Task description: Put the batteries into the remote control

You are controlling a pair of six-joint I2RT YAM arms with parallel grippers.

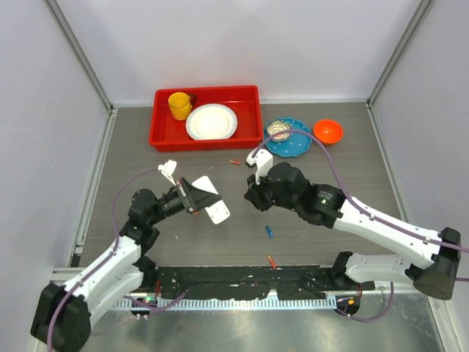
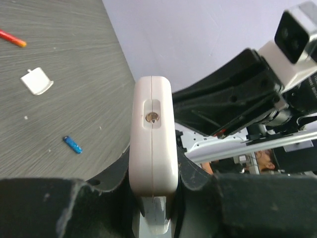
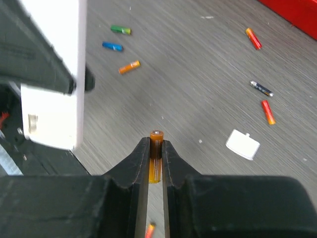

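Observation:
My left gripper (image 1: 195,198) is shut on the white remote control (image 1: 217,212) and holds it above the table; in the left wrist view the remote (image 2: 152,129) stands on edge between the jaws, with a small recess in its end. My right gripper (image 3: 156,145) is shut on an orange battery (image 3: 156,153), just right of the remote (image 3: 54,74). Loose batteries lie on the table: green (image 3: 120,29), blue (image 3: 112,46), orange (image 3: 129,67), red (image 3: 253,38), dark (image 3: 261,89), red-orange (image 3: 268,112). The top view shows a blue one (image 1: 270,232).
A small white cover piece (image 3: 242,144) lies on the table. A red tray (image 1: 157,139) at the back holds a yellow cup (image 1: 179,105) and a white plate (image 1: 212,122). A blue plate (image 1: 297,147) and an orange bowl (image 1: 327,131) stand to its right.

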